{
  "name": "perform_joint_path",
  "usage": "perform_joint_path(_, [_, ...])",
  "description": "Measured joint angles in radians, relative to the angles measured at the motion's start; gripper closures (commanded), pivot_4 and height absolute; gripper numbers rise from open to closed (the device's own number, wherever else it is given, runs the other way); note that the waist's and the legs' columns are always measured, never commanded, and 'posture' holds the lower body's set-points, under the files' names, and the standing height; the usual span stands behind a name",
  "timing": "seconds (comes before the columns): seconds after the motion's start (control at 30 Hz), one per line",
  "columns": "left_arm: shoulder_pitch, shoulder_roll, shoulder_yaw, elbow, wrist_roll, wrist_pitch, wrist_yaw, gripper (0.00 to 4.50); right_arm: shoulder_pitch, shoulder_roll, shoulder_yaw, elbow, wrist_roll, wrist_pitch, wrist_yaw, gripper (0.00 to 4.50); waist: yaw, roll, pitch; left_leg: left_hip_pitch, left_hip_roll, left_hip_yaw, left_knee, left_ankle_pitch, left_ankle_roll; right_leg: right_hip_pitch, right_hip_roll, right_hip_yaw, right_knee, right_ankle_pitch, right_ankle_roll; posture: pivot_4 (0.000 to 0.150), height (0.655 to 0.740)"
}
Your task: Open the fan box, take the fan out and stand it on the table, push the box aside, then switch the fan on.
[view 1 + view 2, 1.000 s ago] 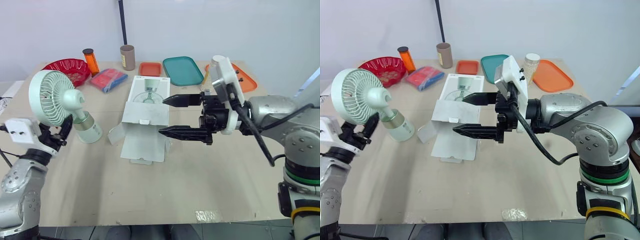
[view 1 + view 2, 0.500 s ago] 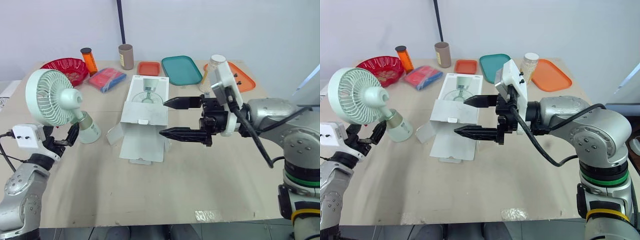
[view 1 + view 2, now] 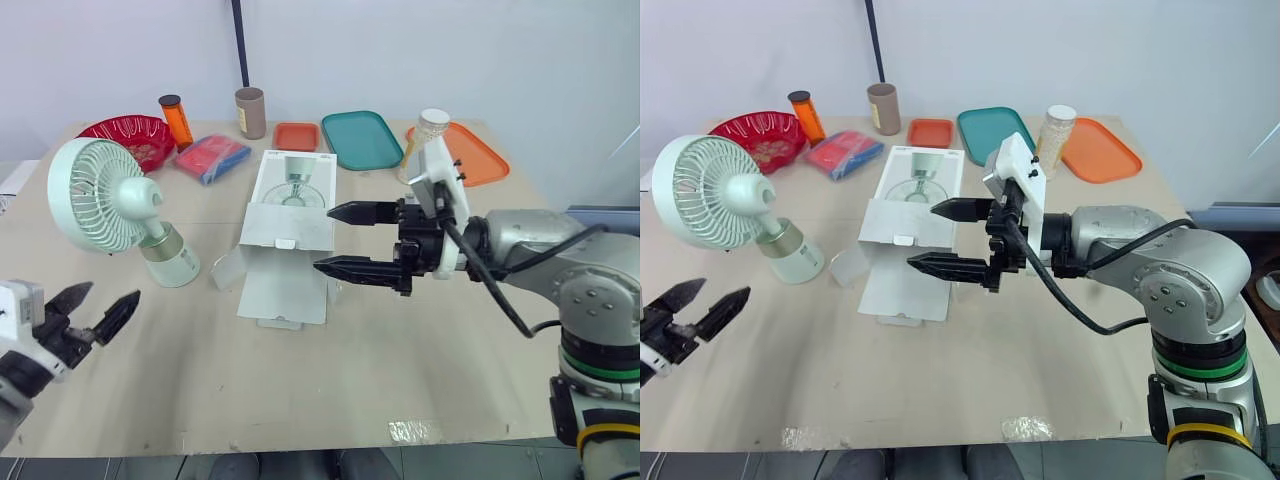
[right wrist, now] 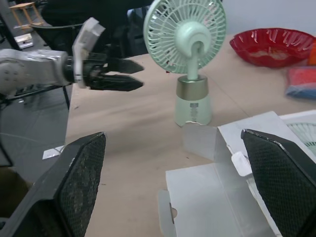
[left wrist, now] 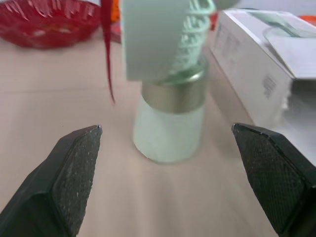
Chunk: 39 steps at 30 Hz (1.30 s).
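**Right gripper (image 3: 323, 238) open and empty at the box's (image 3: 290, 240) right edge**

Jaws wide apart, holding nothing. Left gripper (image 3: 114, 291) also open and empty, low near the table (image 3: 300, 380) edge, apart from the fan (image 3: 98, 195). The fan stands upright just left of the opened box. Judged step: pushing the box aside. Next: bring the right gripper against the box and shove it away from the fan.

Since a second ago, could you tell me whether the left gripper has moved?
Yes. The left gripper has pulled back from the fan's base toward the table's near edge, leaving the fan standing free.
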<state>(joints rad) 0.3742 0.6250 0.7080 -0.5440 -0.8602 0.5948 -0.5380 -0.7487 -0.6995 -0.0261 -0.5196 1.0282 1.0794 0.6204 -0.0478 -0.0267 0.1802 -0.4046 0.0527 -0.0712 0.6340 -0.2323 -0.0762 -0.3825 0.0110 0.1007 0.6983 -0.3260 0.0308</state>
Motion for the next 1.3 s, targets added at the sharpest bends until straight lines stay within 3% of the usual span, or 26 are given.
perform_joint_path(0.1, [0.091,0.124,0.056,-0.007,-0.062,0.045,-0.156,0.02,0.067,0.035,0.003,-0.056,0.003,0.025,-0.096,0.0,0.0,-0.004,-0.001,0.0,0.001,-0.001,-0.001,0.0,0.0,0.0,0.001,-0.001,0.0,-0.001,-0.001,0.15,0.74])
perform_joint_path(0.3, [0.095,0.156,0.071,-0.034,-0.086,0.046,-0.258,0.02,0.118,0.076,0.04,-0.108,0.0,0.061,-0.212,0.0,0.0,-0.002,0.0,0.0,0.0,0.0,-0.001,0.0,-0.001,-0.001,0.0,0.001,0.0,-0.002,0.001,0.15,0.74])
perform_joint_path(0.53, [0.029,0.186,0.015,-0.153,-0.12,0.027,-0.313,0.02,0.145,0.161,0.076,-0.055,-0.152,0.168,-0.465,0.0,-0.001,-0.002,0.0,0.0,0.001,0.001,-0.002,0.0,-0.002,-0.002,0.001,0.002,0.0,-0.001,0.0,0.15,0.74])
perform_joint_path(0.97, [-0.175,0.175,-0.158,-0.129,-0.036,-0.026,-0.265,0.02,0.107,0.286,0.182,0.007,-0.339,0.204,-0.566,0.0,-0.001,-0.002,0.0,-0.002,0.0,0.001,-0.002,0.0,-0.002,-0.003,0.001,0.003,0.0,-0.001,0.001,0.15,0.74])
perform_joint_path(1.3, [-0.236,0.097,-0.272,-0.121,-0.003,-0.04,-0.2,0.02,0.056,0.303,0.268,0.168,-0.575,0.084,-0.544,0.0,-0.002,-0.002,0.0,-0.002,0.0,0.001,-0.002,0.0,-0.002,-0.004,0.001,0.003,0.0,-0.001,0.0,0.15,0.74])
